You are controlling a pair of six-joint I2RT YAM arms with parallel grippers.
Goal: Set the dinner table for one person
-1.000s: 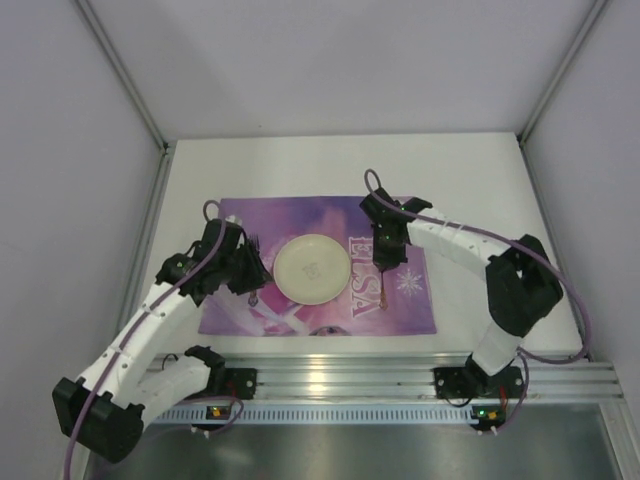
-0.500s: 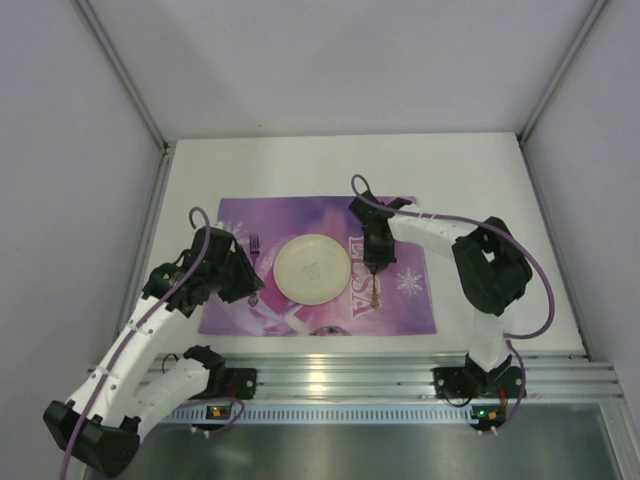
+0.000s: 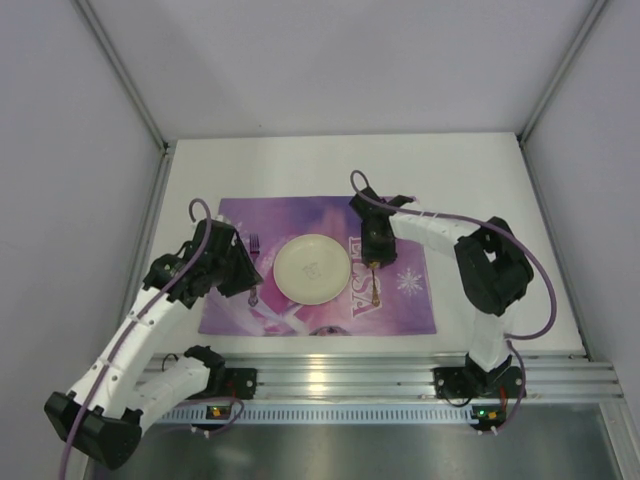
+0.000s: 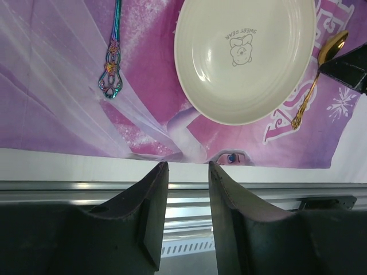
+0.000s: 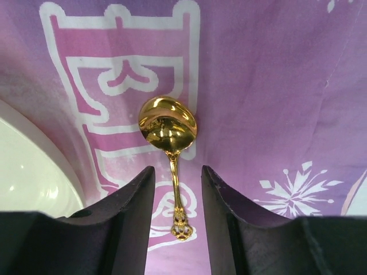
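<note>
Place-setting step judged nearly done: spoon and fork flank plate. Right gripper and left gripper are held slightly parted, empty. Clean withdrawal is called for.

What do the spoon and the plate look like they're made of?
The spoon looks like polished gold-tone metal: mirror-like reflections in its bowl. The plate seems glazed cream ceramic, possibly melamine: smooth gloss, printed bear mark.

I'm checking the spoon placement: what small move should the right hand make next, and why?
Probably lift the right hand straight up. The spoon lies flat on the mat right of the plate, between open fingers that do not touch it, so it looks released; rising should clear it without nudging.
</note>
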